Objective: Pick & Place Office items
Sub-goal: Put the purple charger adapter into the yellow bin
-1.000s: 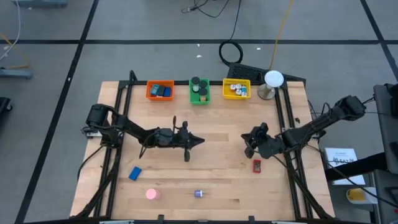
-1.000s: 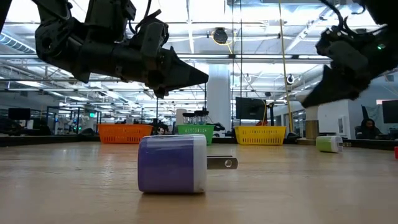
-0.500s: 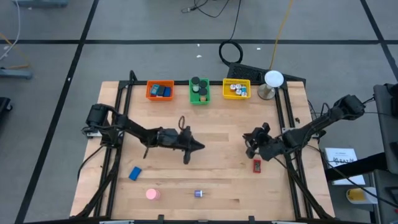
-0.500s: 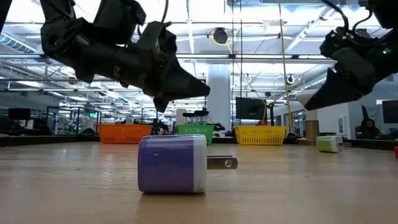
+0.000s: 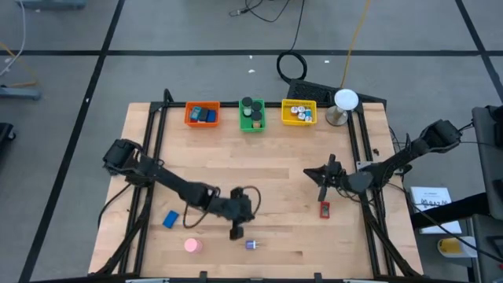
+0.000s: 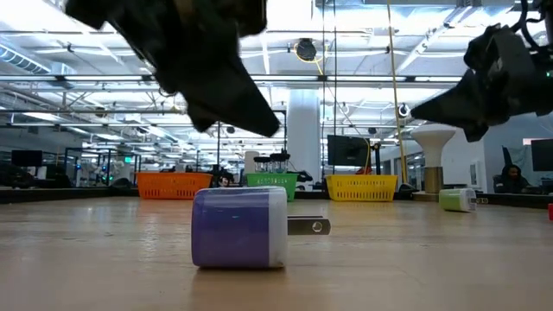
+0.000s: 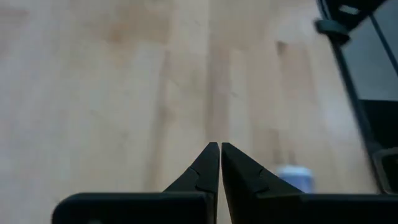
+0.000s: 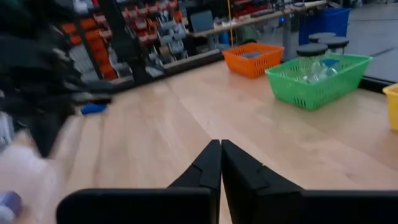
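Purple plug (image 5: 251, 244) beside left end effector (image 5: 235, 233)

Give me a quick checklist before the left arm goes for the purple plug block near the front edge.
1. Left end effector close to the purple plug block: ok, just beside it in the high view.
2. Left fingers open for a grasp: not ok, shut.
3. Block free of neighbours: ok, pink round piece lies apart.
4. Right end effector out of the way: ok, above the red block.
5. Bins reachable: cannot tell.
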You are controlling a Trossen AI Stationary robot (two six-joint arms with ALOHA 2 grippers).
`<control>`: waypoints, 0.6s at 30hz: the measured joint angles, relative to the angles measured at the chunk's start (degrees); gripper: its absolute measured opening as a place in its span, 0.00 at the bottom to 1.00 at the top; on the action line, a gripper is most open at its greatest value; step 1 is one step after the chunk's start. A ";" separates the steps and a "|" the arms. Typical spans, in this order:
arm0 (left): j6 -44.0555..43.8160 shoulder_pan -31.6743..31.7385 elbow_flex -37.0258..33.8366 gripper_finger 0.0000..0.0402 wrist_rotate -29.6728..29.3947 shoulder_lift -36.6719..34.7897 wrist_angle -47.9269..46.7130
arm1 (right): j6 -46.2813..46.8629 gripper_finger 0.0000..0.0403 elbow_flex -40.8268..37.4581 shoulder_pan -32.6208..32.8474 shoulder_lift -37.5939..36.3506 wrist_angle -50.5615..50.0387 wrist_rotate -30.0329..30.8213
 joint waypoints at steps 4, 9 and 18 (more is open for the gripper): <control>-5.98 -4.28 2.66 0.10 -3.04 0.00 -3.50 | 0.72 0.00 -0.07 0.09 0.18 -1.05 -0.08; -11.98 -8.16 6.42 0.27 -8.17 1.04 -9.96 | 2.71 0.00 -0.15 3.06 1.97 -0.92 -0.10; -15.66 -11.14 18.90 0.53 -8.43 10.18 -20.17 | 5.38 0.00 2.82 9.73 10.47 -0.33 0.05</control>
